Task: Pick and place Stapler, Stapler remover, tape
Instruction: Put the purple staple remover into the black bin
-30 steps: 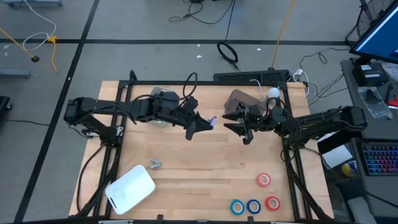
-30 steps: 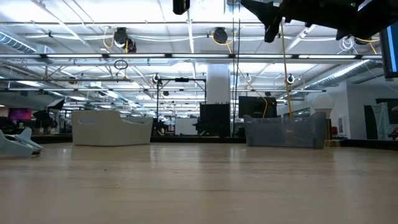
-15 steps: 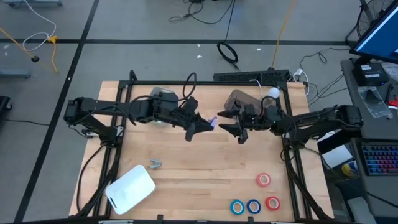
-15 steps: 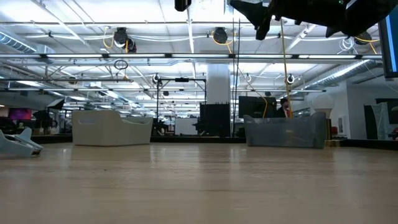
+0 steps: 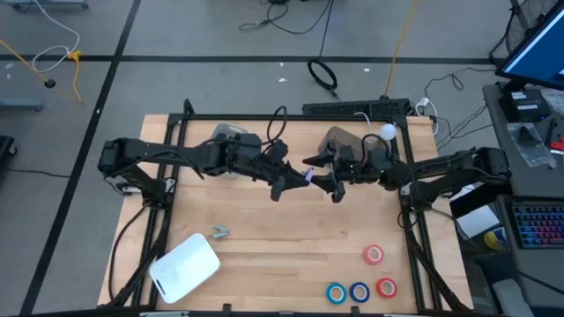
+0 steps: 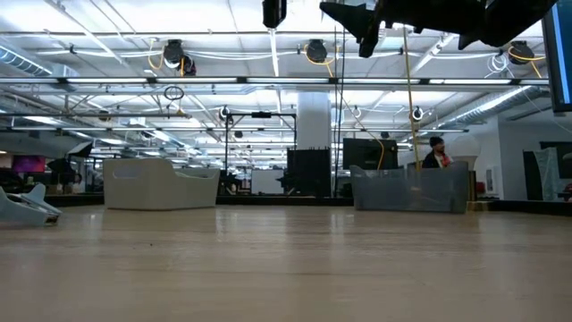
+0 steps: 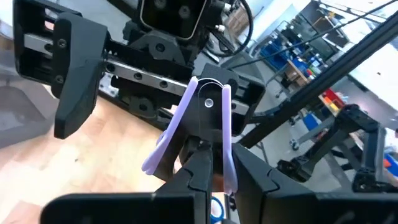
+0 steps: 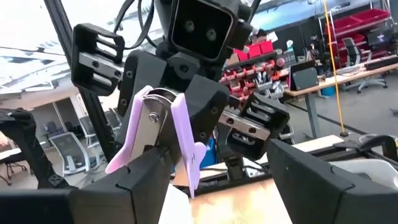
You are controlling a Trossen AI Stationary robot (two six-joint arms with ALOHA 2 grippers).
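Mid-table, left end effector [image 5: 300, 176] meets right end effector [image 5: 322, 173].

Black jointed arms [image 5: 176, 157]; looped cables; blocky pincers [image 5: 319, 176]

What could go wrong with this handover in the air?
The left gripper pinches the purple staple remover only at one end, high above the table; a bump from the open right gripper could knock it loose and drop it. The right fingers already flank the remover, so closing off-centre might catch a purple wing and twist it. Both grippers sit very close and could collide.
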